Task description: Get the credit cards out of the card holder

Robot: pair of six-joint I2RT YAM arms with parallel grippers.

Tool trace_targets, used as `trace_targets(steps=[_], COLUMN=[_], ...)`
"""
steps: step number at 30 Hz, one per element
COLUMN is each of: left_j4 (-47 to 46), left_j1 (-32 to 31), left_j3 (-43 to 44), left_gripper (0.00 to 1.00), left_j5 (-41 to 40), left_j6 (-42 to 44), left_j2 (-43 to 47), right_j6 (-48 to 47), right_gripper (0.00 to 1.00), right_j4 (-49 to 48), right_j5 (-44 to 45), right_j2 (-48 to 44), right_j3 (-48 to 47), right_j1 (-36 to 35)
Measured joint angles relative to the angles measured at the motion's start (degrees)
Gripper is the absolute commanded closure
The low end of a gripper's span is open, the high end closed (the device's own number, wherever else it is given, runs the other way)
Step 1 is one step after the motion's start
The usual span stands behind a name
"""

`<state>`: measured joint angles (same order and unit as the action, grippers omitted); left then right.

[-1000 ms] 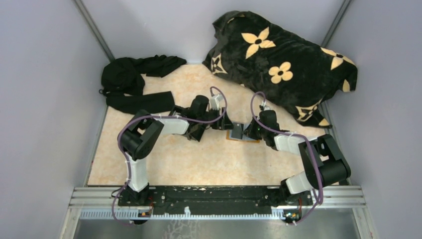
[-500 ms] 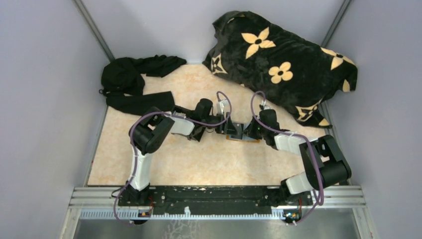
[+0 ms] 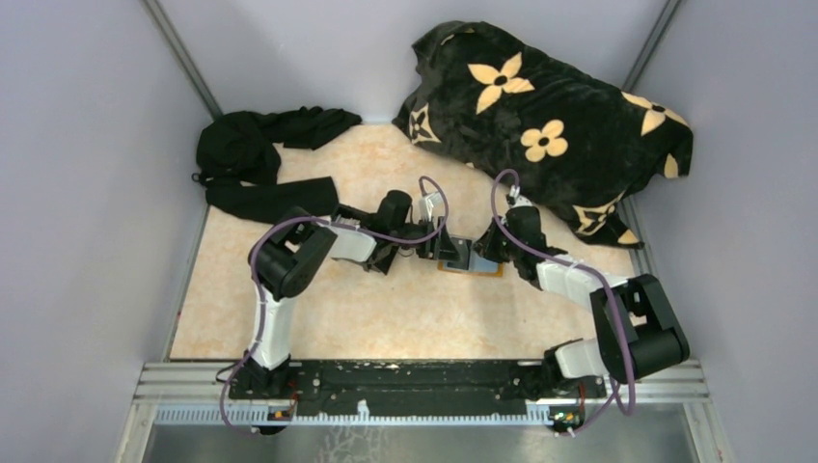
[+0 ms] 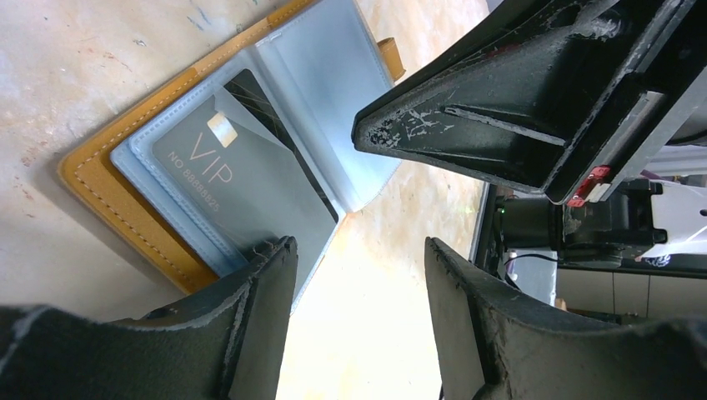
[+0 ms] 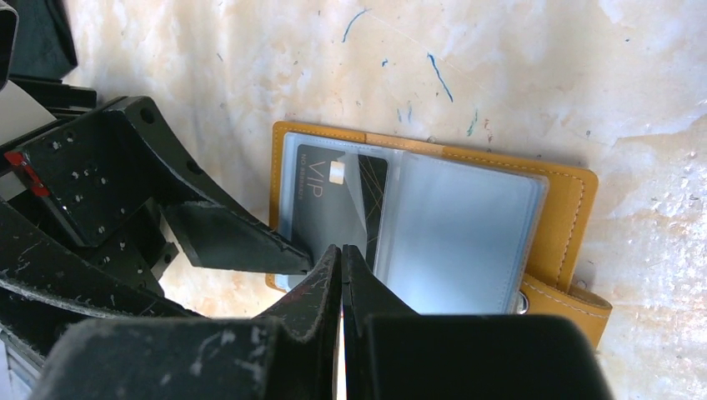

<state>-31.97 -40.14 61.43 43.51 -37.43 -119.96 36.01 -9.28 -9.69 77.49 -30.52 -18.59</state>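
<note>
The orange card holder [image 5: 571, 208] lies open on the table's middle [image 3: 479, 272], its clear sleeves spread. A dark grey credit card [image 4: 242, 179] marked VIP sits inside the left sleeve [image 5: 321, 208]; the right sleeve [image 5: 458, 242] looks empty. My left gripper [image 4: 358, 250] is open at the holder's near edge, one finger [image 4: 267, 283] over the card's corner, the other over bare table. My right gripper [image 5: 342, 254] is shut, with nothing between its fingers. Its tips hover above where the two sleeves meet. The two grippers face each other over the holder [image 4: 108, 192].
A black blanket with cream flowers [image 3: 550, 116] fills the back right corner. A black cloth [image 3: 256, 159] is heaped at the back left. Grey walls close the table on three sides. The holder's strap [image 5: 567, 304] sticks out beside my right gripper.
My left gripper has come down a little at the holder's edge. The right forearm has swung out a little, its tips staying over the holder.
</note>
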Motion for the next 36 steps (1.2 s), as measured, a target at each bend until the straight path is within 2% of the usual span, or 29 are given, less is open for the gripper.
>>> trace_targets(steps=[20, 36], left_j4=[3.1, 6.5], left_j1=[0.0, 0.1], left_j3=[-0.7, -0.5], left_gripper=[0.37, 0.36], left_j5=[-1.3, -4.1], left_j6=[1.5, 3.2], left_j2=[5.6, 2.9], right_j6=[0.0, 0.0], right_gripper=[1.00, 1.00], right_j4=[-0.5, -0.5], right_j5=[-0.6, -0.5], right_j2=[1.9, 1.9], right_j3=[0.0, 0.0], right_j1=[0.1, 0.2])
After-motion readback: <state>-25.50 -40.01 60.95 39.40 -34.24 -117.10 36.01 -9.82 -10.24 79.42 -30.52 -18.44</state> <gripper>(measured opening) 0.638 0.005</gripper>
